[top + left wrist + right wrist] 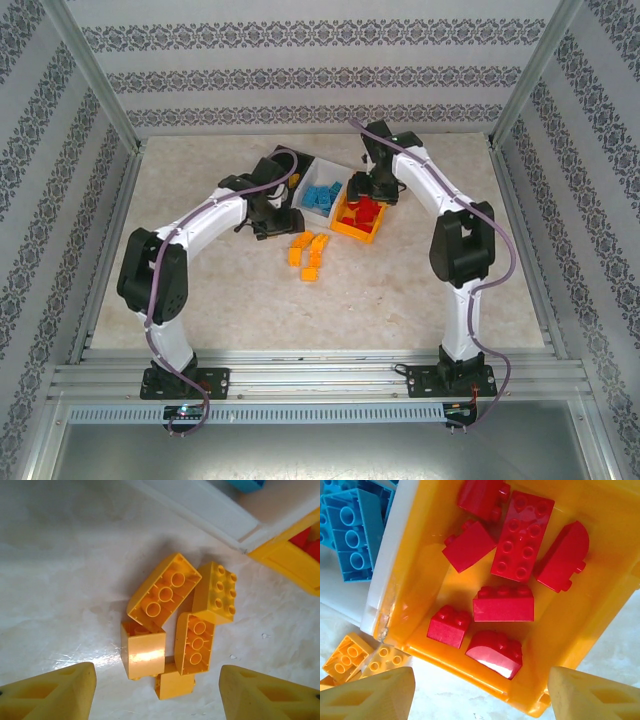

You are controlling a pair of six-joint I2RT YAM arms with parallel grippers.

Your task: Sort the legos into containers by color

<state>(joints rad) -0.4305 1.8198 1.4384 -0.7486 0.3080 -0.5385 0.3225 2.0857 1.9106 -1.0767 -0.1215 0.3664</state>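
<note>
Glossy, studded, moulded bricks are recorded. A cluster of orange-yellow legos is found on the marbled table, near the white bin. The left gripper is held above them, spread and empty. Red legos are contained in the smooth orange bin, under the right gripper, likewise spread and empty. Light blue legos are seen in the white bin.

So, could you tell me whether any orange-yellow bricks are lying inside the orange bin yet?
No, the orange bin holds just red bricks; the orange-yellow bricks lie outside it on the table.
</note>
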